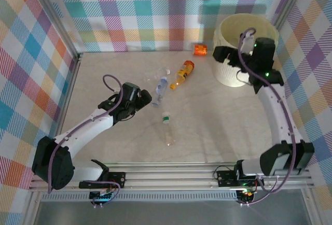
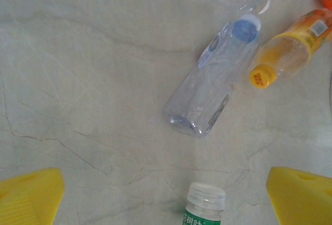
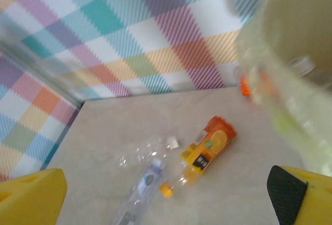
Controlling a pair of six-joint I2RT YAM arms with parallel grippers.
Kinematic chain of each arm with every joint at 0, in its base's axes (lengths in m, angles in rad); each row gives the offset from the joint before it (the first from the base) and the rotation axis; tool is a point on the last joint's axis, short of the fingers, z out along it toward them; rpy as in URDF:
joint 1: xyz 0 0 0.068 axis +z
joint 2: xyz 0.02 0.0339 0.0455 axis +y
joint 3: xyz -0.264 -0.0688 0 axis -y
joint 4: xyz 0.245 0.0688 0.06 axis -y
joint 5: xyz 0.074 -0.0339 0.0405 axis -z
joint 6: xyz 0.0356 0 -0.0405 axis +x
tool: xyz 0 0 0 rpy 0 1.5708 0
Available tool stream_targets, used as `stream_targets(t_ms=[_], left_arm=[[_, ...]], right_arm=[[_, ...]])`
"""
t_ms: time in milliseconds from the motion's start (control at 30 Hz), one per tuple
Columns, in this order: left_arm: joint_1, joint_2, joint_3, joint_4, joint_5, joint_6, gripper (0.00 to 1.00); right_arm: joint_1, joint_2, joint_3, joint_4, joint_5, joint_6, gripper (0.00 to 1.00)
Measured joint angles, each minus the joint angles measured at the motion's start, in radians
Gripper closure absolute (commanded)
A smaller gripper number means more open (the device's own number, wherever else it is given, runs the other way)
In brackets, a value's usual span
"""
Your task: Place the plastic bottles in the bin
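Top external: our right gripper (image 1: 226, 54) hangs at the bin (image 1: 270, 28) rim, fingers apart (drop pose); left gripper (image 1: 148, 100), fingers wide too, faces the blue-capped clear bottle (image 2: 210, 87).

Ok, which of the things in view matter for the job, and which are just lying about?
Job: blue-capped bottle, yellow-capped orange bottle, green-labelled bottle, crushed clear bottle, small orange bottle at the back, bin.
Not the job: plaid walls, metal frame.

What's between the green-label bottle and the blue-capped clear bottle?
Bare tabletop separates the green-label bottle and the blue-capped clear bottle, seen in the left wrist view.
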Motion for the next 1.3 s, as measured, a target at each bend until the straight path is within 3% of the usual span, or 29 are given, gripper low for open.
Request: stream_targets(t_ms=[267, 467, 667, 1033, 1167, 1300], left_arm=[[-0.03, 0.056, -0.003, 0.002, 0.008, -0.037, 0.0], [-0.031, 0.058, -0.006, -0.002, -0.016, -0.069, 0.0], [-0.03, 0.036, -0.019, -0.018, -0.081, -0.102, 0.0], [-0.027, 0.002, -0.046, -0.033, -0.124, -0.143, 0.0], [-0.027, 0.007, -0.047, -0.033, -0.123, -0.146, 0.0], [-0.023, 0.019, -0.046, -0.034, -0.119, -0.146, 0.0]], right_arm=[[0.291, -0.114, -0.321, 0.089, 0.155, 0.039, 0.0], [0.537, -0.036, -0.41, 0.086, 0.377, 0.125, 0.0], [0.705, 0.112, -0.402, 0.046, 0.486, 0.228, 0.0], [0.841, 0.452, -0.176, -0.134, 0.52, 0.271, 0.01], [0.851, 0.541, -0.111, -0.181, 0.535, 0.271, 0.12], [0.852, 0.559, -0.113, -0.227, 0.539, 0.275, 0.15]])
